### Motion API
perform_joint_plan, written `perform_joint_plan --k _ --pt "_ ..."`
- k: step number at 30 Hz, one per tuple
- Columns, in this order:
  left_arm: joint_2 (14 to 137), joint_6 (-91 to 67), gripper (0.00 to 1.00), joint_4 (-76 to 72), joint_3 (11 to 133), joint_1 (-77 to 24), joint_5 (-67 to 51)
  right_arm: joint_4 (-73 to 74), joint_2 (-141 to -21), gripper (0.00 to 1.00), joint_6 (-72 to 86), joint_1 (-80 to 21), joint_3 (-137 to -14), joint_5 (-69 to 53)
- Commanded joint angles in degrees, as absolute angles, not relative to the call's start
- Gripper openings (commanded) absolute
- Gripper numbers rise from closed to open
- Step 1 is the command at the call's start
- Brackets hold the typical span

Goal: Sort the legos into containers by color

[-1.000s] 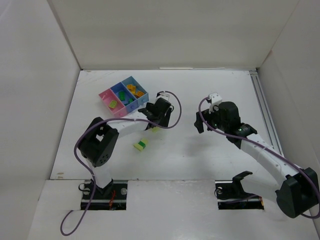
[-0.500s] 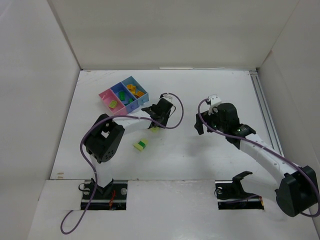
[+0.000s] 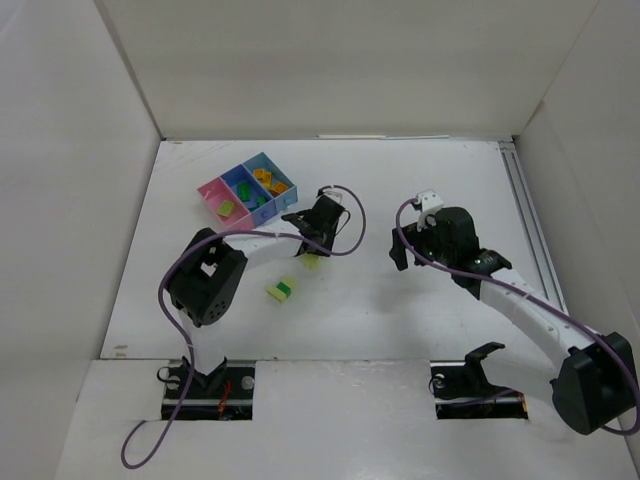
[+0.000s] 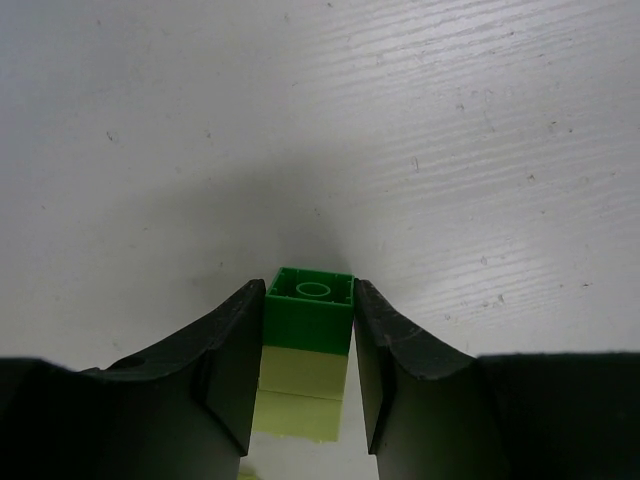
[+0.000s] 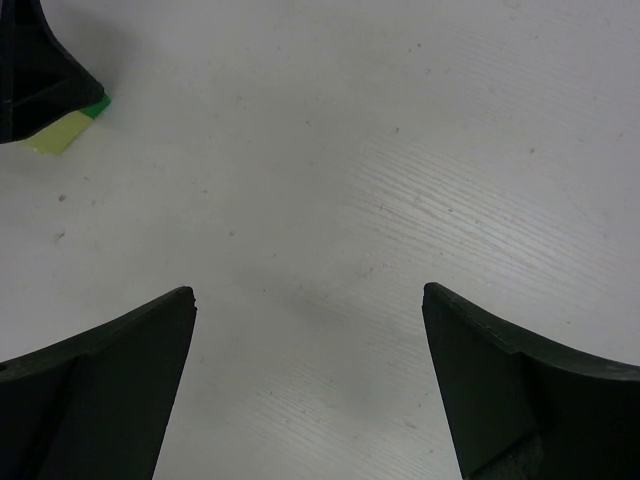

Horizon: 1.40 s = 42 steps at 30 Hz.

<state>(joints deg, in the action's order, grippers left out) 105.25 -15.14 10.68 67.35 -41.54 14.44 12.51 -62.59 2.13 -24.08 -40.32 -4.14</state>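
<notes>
Lego brick [image 4: 305,365], pale yellow with green top, sits on bench [image 4: 450,150] near containers [image 3: 246,195]. Left claw [image 4: 309,300] just narrowed from wide, now pinching it, ready to lift. Right claw [image 5: 308,300] wide, empty.

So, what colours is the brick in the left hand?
The brick is part green, part pale yellow; clearest in left wrist view.
</notes>
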Motion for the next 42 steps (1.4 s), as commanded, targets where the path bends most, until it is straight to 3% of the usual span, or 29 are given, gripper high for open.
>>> perform_joint_plan --k 1,3,6,11,19,30,34,38,39,42 --pt "100.55 -23.08 0.26 16.07 71.01 -39.82 12.30 9.59 -59.43 1.00 0.19 -24.52 -39.90 -6.32" --pt "98.62 -27.83 0.25 18.27 73.46 -38.77 11.34 8.71 -57.58 1.00 -2.36 -24.52 -39.12 -10.97" --pt "94.50 -37.51 0.32 21.18 75.32 -38.76 12.39 5.81 -53.36 1.00 -5.01 -25.22 -37.89 -16.93" --pt "84.22 -46.83 0.36 11.20 70.94 -41.92 14.50 -3.40 -50.98 1.00 -0.81 -27.15 -37.35 -24.25" --pt "71.81 -56.60 0.35 -6.76 58.97 -47.01 19.58 -11.51 -59.05 1.00 6.94 -32.69 -43.41 -21.90" --pt "71.02 -56.60 0.40 -1.94 59.68 -48.69 22.58 -8.62 -58.19 1.00 6.42 -34.63 -43.68 -8.04" --pt "71.02 -57.13 0.57 -0.44 59.68 -45.02 19.78 -1.51 -58.97 1.00 8.34 -32.27 -43.85 3.76" --pt "72.16 -55.90 0.85 3.32 60.29 -43.07 19.25 4.74 -65.29 1.00 10.81 -29.71 -49.81 6.33" --pt "72.85 -54.07 0.98 3.34 60.29 -43.07 19.25 5.79 -68.44 1.00 10.81 -29.71 -51.05 7.02" --pt "74.52 -52.65 1.00 8.15 62.13 -41.05 18.72 8.51 -74.07 1.00 10.81 -29.18 -57.53 11.94"
